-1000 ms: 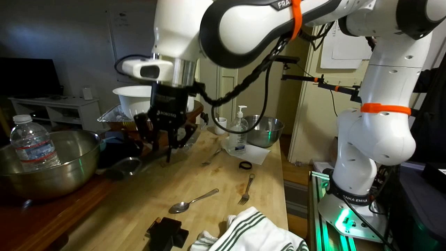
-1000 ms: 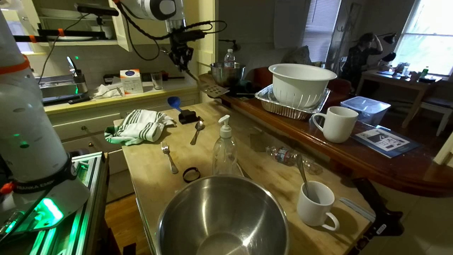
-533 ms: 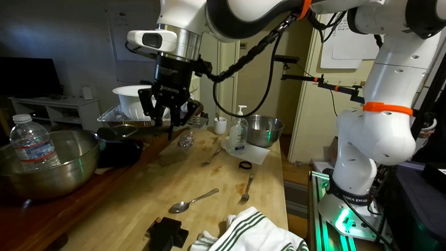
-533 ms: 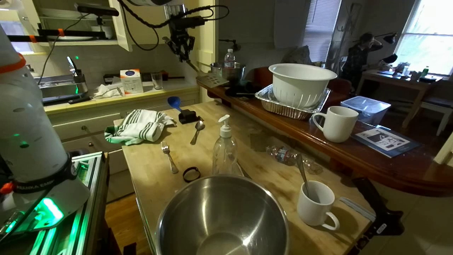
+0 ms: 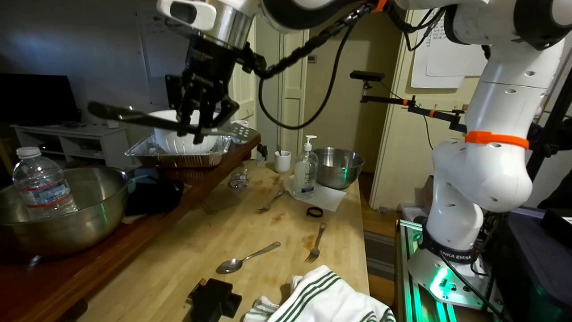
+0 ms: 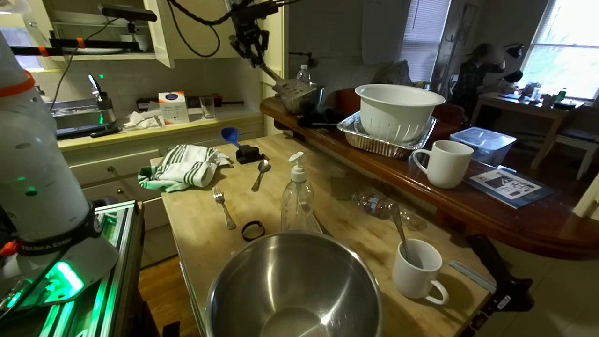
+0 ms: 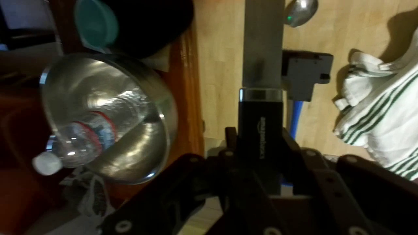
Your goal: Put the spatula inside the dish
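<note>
My gripper [image 5: 190,132] is shut on the black handle of the spatula [image 5: 129,115] and holds it in the air above the table, near the raised wooden ledge. In the wrist view the handle [image 7: 260,120] lies between the fingers [image 7: 259,135]; the slotted head is outside that view. In an exterior view the silver head [image 6: 295,88] is left of the dish and apart from it, and the gripper [image 6: 256,63] is above and left of the head. The dish, a white bowl [image 6: 398,112] with ribbed sides, stands in a foil tray; the gripper and spatula partly cover it [image 5: 167,144].
The foil tray [image 6: 379,149] sits on the wooden ledge [image 6: 323,138]. A steel bowl [image 5: 100,201] with a water bottle [image 5: 44,188] stands on the same ledge. A white mug [image 6: 451,164] is beside the tray. A soap bottle [image 6: 297,201] and steel bowl [image 6: 295,276] stand on the table.
My gripper has risen with the spatula and tilted. In an exterior view the spatula's head has moved up and slightly right, towards the dish's side. The dish has not moved.
</note>
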Tool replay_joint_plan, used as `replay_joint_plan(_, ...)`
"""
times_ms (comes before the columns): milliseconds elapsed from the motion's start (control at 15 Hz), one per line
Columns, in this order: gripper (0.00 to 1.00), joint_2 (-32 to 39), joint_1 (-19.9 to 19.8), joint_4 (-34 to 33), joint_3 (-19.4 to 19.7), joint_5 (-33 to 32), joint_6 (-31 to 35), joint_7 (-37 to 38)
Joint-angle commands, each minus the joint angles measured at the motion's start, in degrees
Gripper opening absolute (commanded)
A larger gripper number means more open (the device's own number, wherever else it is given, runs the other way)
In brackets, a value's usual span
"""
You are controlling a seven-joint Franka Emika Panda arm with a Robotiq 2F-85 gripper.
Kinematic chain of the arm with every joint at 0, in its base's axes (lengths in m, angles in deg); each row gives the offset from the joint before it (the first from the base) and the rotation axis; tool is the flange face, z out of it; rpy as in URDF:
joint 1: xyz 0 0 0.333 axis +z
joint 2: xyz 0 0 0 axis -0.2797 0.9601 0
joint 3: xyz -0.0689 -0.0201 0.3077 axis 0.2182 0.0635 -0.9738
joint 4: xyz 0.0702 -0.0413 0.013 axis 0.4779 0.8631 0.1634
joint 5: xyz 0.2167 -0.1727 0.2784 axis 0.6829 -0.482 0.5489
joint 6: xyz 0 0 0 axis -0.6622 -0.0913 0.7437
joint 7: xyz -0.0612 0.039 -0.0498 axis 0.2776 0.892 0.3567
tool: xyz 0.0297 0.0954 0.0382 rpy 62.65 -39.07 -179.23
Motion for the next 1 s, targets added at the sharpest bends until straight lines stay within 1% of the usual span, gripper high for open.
replay_joint_plan(0, 0.08, -0.9, -1.1, -7.2, 1.1, -6.4, 0.3, 6.0)
replay_joint_plan(200, 0.08, -0.6, -2.8, -13.4, 2.7, -8.5, 0.7, 10.5)
replay_joint_plan(267, 0.08, -0.1, -3.4, -15.2, 3.7, -7.2, 0.6, 11.8)
replay_joint_plan(333, 0.08, 0.3, -4.0, -16.0, 4.4, -6.7, 1.2, 13.7)
replay_joint_plan(400, 0.08, 0.0, -4.4, -14.9, 4.5, -7.8, 3.2, 17.0)
replay_joint_plan(467, 0.32, -0.8, -3.5, -14.7, 4.4, -6.5, 0.6, 12.5)
replay_joint_plan(667, 0.32, -0.2, -4.3, -14.9, 5.1, -6.5, 2.0, 15.0)
replay_joint_plan(733, 0.08, 0.0, -4.3, -14.9, 5.0, -6.5, 2.1, 15.4)
replay_joint_plan(867, 0.08, 1.6, -5.1, -17.5, 5.5, -7.1, 6.0, 20.3)
replay_joint_plan(933, 0.08, 2.2, -5.8, -19.3, 6.6, -5.2, 6.9, 20.9)
